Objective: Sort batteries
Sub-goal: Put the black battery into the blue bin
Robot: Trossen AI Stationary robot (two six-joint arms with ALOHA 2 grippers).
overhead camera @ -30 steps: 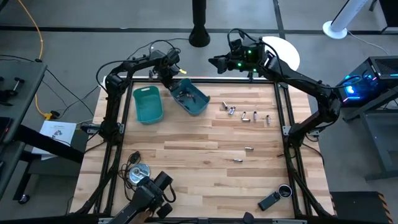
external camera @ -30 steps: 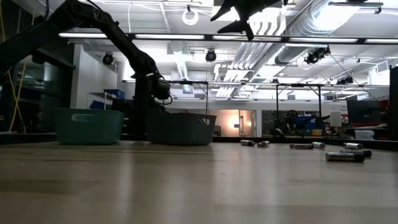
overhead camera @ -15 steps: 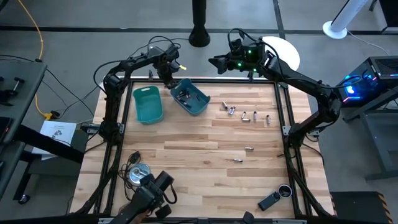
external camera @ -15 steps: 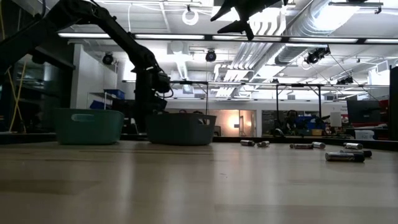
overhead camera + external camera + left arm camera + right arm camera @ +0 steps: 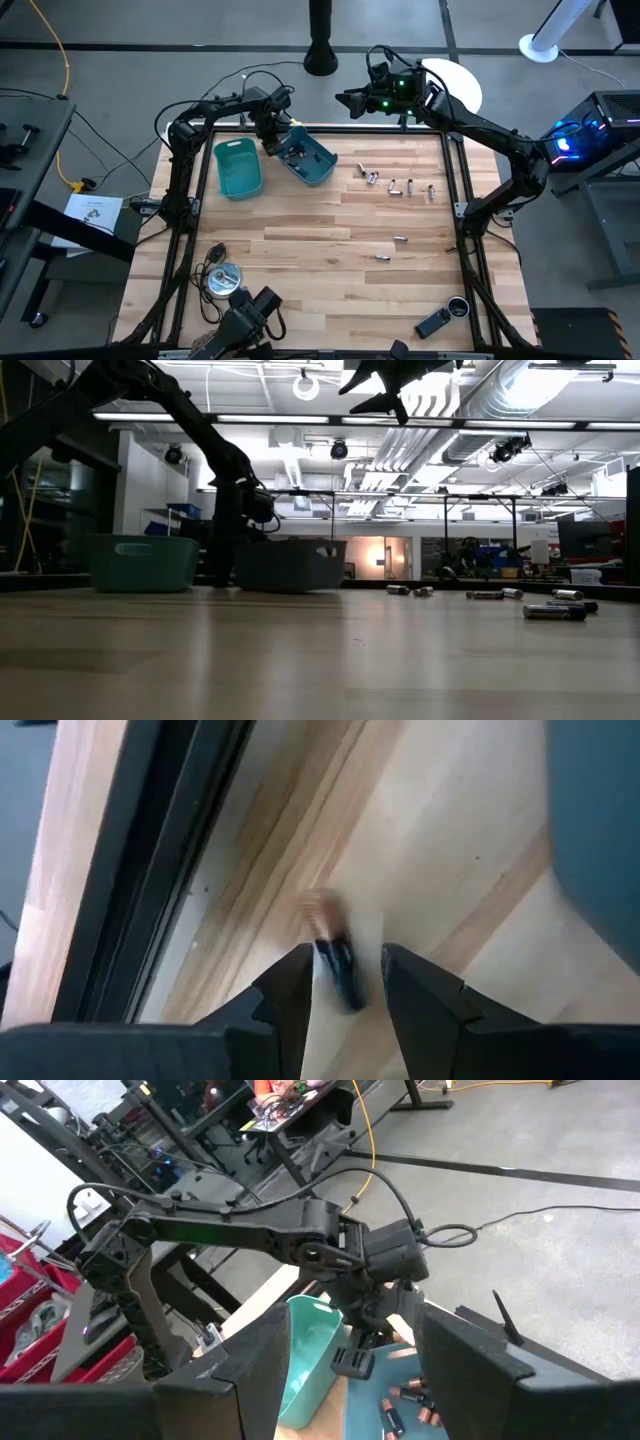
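Several small batteries (image 5: 395, 187) lie loose on the right half of the wooden table, and more lie in the right teal bin (image 5: 305, 157). The left teal bin (image 5: 237, 167) stands beside it. My left gripper (image 5: 270, 140) is low at the far side, between the two bins. In its wrist view it is open (image 5: 348, 958), its fingers either side of a dark, copper-tipped battery (image 5: 335, 970) that appears to lie on the wood. I cannot tell whether they touch it. My right gripper (image 5: 346, 100) hangs open high above the far edge (image 5: 382, 385).
A silver disc with a black cable (image 5: 220, 278) lies near the table's near-left corner. A black gadget with a round lens (image 5: 440, 320) lies near the near-right corner. The black frame rail (image 5: 170, 870) runs close beside the left gripper. Bare wood spans the table's middle (image 5: 320, 240).
My left gripper moved only slightly. It stayed low over the table in the gap between the two bins. The right arm, the bins and the loose batteries stayed put.
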